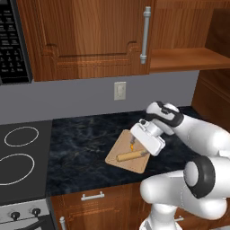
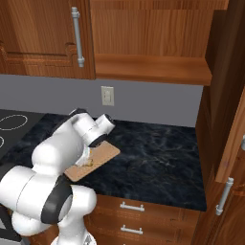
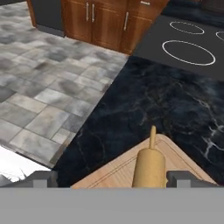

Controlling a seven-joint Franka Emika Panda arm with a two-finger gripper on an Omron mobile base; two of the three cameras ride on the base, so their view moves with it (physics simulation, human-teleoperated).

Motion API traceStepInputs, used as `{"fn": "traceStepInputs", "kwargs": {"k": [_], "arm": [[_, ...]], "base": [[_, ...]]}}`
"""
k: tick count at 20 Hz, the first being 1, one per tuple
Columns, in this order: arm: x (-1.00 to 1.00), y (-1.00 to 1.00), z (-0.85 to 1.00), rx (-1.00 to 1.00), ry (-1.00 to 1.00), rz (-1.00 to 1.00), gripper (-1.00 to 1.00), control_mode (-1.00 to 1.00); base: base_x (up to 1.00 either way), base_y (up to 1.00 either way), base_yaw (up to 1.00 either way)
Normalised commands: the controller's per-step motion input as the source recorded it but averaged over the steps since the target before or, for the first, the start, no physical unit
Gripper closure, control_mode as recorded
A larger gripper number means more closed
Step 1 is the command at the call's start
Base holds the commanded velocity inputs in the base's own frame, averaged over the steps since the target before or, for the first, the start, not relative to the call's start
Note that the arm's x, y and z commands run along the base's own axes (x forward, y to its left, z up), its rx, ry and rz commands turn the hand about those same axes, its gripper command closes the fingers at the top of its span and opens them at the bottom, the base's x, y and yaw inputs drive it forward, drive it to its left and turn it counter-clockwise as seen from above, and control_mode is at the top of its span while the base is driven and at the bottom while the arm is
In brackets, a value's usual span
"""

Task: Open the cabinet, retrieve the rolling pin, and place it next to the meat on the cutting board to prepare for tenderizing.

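End effector (image 1: 144, 153) low over the cutting board (image 1: 117, 152), its two fingers spread either side of the rolling pin (image 1: 129, 156); in the hand view the pin (image 3: 149, 166) runs straight out between the tips with a gap at each side, so the fingers look spread and not pinching, though contact at the near end cannot be ruled out. Pin lies flat on the board, directly below and just ahead of the end effector. Meat (image 1: 132, 145) sits on the board just beyond the pin, near but apart. Board rests on the dark surface (image 1: 85, 143) beneath the end effector. Cabinet (image 2: 153, 69) stands open above and behind, door swung out to the side, shelf bare. Judgement on progress: cabinet opened, pin fetched and laid by the meat, so the task looks nearly finished; what seems left is to lift the end effector clear and confirm the pin stays put. Count: one rolling pin, one piece of meat, one cutting board, one open cabinet, one end effector.
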Motion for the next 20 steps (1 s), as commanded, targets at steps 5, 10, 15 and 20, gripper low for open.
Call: {"fn": "traceStepInputs", "kwargs": {"k": [5, 10, 15, 20], "arm": [[-0.92, 0.18, 0.46, 0.0, -0.17, 0.0, -1.0, -1.0], [-0.94, 0.19, 0.46, -0.01, -0.21, 0.0, -1.0, -1.0], [-0.3, 0.34, 0.09, 0.0, -0.05, 0.0, -1.0, -1.0], [-0.13, 0.29, 0.0, 0.0, 0.0, 0.0, -1.0, -1.0]], "base": [[0.0, 0.0, 0.0], [0.0, 0.0, 0.0], [0.0, 0.0, 0.0], [0.0, 0.0, 0.0]]}}
